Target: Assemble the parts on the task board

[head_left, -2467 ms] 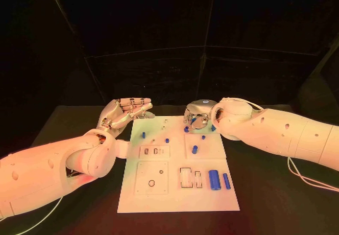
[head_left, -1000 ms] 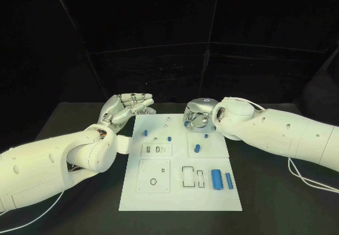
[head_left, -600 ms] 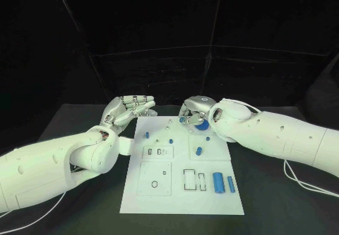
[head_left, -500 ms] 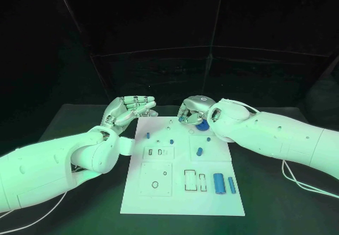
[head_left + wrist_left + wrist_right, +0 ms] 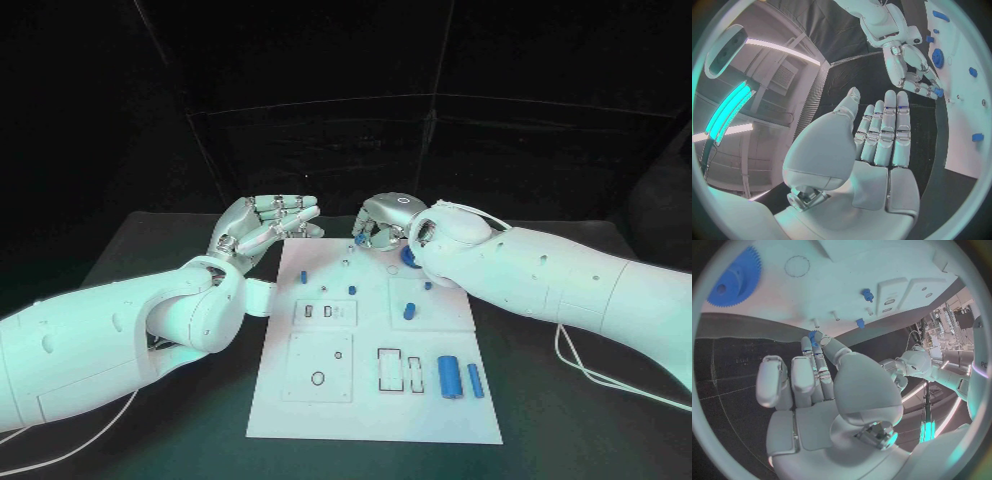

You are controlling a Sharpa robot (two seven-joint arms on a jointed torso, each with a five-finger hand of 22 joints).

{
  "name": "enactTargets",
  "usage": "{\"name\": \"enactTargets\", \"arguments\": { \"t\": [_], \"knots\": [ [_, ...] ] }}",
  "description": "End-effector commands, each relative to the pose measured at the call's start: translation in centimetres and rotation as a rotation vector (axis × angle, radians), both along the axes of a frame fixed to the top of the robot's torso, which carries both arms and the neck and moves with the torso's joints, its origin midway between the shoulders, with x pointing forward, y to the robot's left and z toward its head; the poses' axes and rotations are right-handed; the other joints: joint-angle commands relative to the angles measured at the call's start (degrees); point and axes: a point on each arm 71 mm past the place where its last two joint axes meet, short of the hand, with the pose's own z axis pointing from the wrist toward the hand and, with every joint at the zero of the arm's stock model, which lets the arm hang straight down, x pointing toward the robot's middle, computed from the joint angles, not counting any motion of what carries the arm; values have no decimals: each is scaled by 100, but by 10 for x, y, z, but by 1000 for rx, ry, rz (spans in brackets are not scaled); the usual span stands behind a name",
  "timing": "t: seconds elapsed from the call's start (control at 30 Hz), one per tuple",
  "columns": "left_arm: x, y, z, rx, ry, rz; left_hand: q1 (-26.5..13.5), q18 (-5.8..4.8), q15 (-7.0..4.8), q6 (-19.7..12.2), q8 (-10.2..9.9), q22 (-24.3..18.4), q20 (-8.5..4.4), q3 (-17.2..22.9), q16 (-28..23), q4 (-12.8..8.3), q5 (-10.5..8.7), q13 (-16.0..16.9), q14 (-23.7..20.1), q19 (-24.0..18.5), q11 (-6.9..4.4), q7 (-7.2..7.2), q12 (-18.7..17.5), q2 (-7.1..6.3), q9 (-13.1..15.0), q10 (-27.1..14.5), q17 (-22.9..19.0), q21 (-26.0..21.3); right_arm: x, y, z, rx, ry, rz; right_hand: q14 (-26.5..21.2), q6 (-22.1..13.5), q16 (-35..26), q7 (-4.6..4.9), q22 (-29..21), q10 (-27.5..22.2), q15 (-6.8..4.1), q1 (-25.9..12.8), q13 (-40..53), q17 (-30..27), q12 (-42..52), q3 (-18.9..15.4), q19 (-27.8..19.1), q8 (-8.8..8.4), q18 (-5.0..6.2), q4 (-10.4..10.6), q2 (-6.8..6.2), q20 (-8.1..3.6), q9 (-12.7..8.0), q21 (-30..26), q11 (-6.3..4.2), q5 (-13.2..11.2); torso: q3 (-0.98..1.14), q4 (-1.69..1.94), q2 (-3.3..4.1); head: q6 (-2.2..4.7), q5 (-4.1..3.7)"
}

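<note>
While the left hand (image 5: 260, 228) stayed thumb uppermost off the 11 o'clock corner of the task board (image 5: 368, 400), its fingers straight, side by side and holding nothing, the right hand (image 5: 381, 222) had shifted toward 9 o'clock along the board's 12 o'clock edge. That shift uncovered a blue gear (image 5: 410, 257), which the hand had hidden a second earlier. The gear lay flat on the board at about 1 o'clock, partly behind the right wrist. The right hand's thumb and fingertips were closed on a small blue part (image 5: 812, 334), held just above the board's far edge. Its long axis was too small to tell. Near 5 o'clock, two blue cylinders (image 5: 449, 374) lay side by side, their long axes running 12 to 6.
</note>
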Motion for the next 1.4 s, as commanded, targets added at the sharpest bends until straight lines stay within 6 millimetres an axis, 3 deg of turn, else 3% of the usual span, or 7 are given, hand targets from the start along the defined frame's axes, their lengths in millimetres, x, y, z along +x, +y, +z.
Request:
{"name": "enactTargets", "arguments": {
  "t": [0.03,0.13,0.77,1.13,1.23,1.3,1.4],
  "knots": [
    [-1,-2,2,-4,-9,-15,6,28,16,36,-23,-9,17,-10,-40,-45,-26,-9,-7,19,29,22,-28,36,-7,11,9,-37,1,2,1,-7,8,3,99,57,26,-11,8,19,-38,-7,3,2,-1,33,26,36,-49,-5,-7,-1,60,39,7,-18,-10,17,39,17,-12],
    [-1,-2,3,-4,-11,-16,6,28,16,36,-23,-9,17,-10,-40,-45,-26,-9,-7,19,29,22,-28,36,-7,11,9,-37,3,5,-1,-15,17,3,99,56,28,-10,11,17,-37,-12,3,2,-6,39,27,32,-49,0,-13,0,59,41,8,-26,-16,30,55,24,-19],
    [0,-2,5,-4,-15,-16,6,28,16,36,-23,-9,17,-10,-40,-45,-26,-9,-7,19,29,22,-28,36,-7,11,9,-37,7,14,-5,-50,51,-1,90,38,36,-1,20,-7,-26,-61,-6,-26,-49,86,20,-6,-50,45,-60,9,49,50,20,-102,-13,14,49,-13,30],
    [0,-2,5,-4,-14,-16,6,28,16,35,-30,-12,18,-13,-48,-56,-28,-9,-5,21,30,23,-37,36,-8,10,15,-40,8,17,-6,-57,58,-5,66,-110,38,57,-12,-174,24,-145,-51,-89,-121,153,-28,-102,-42,115,-216,50,5,40,79,-136,-12,20,53,-23,25],
    [1,-2,5,-3,-14,-15,6,28,16,35,-30,-12,18,-13,-48,-56,-28,-9,-5,21,30,23,-37,36,-8,10,15,-40,9,16,-5,-52,50,-8,1,-492,-70,154,-224,-537,115,-258,-116,-302,-132,136,-196,-127,1,176,-396,114,-55,-57,175,-142,-17,14,52,-21,31],
    [1,-2,5,-3,-14,-15,6,28,16,35,-30,-12,18,-13,-48,-56,-28,-9,-5,21,30,23,-37,36,-8,10,15,-40,9,16,-5,-47,44,-10,-87,-903,-251,152,-558,-870,149,-296,-129,-613,-133,82,-446,-121,73,195,-529,159,-66,-216,235,-141,-17,12,50,-23,33],
    [1,-1,6,-3,-14,-14,6,28,16,35,-30,-12,18,-13,-48,-56,-28,-9,-5,21,30,23,-37,36,-8,10,15,-40,9,16,-4,-43,39,-10,-132,-1164,-363,186,-752,-1115,180,-267,-113,-798,-104,-22,-587,-118,116,240,-602,200,-48,-326,269,-149,-15,15,54,-24,42]
  ]
}}
